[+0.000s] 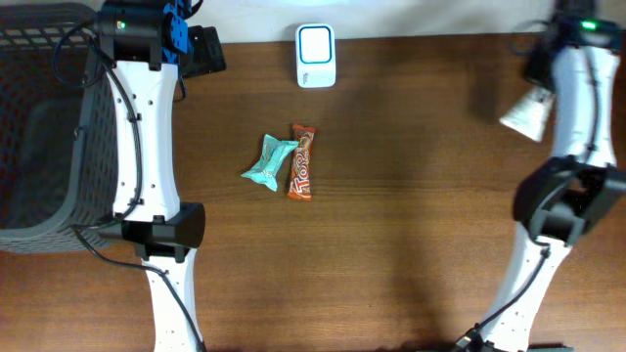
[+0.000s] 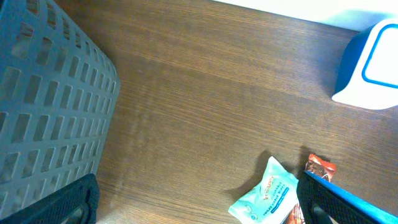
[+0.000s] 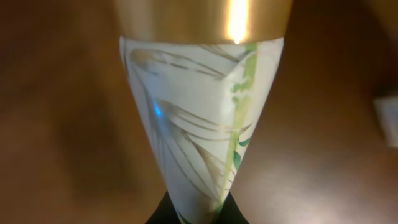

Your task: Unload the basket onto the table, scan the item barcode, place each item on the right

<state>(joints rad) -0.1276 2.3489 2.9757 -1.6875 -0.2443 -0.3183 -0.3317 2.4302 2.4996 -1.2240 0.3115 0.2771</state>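
- The wooden table point(image 1: 411, 225) has the scanner point(image 1: 315, 56) at its 12 o'clock edge; only bare wood lies between that and the tube point(image 1: 526, 113).
- The grey mesh basket point(image 1: 39, 127) sits at 9 o'clock beside the left arm; its inside is too dim to read.
- The tube, white with a gold band, is held up at 2 o'clock, well apart from the scanner. The right gripper point(image 3: 186, 214) is pinched tight on its narrow end.
- The left gripper point(image 2: 199, 208) hangs at 11 o'clock by the basket, fingers point(image 2: 62, 202) spread wide, holding nothing.
- The bar point(image 1: 302, 162) and packet point(image 1: 271, 162) touch near the centre, at 6 o'clock from the scanner.
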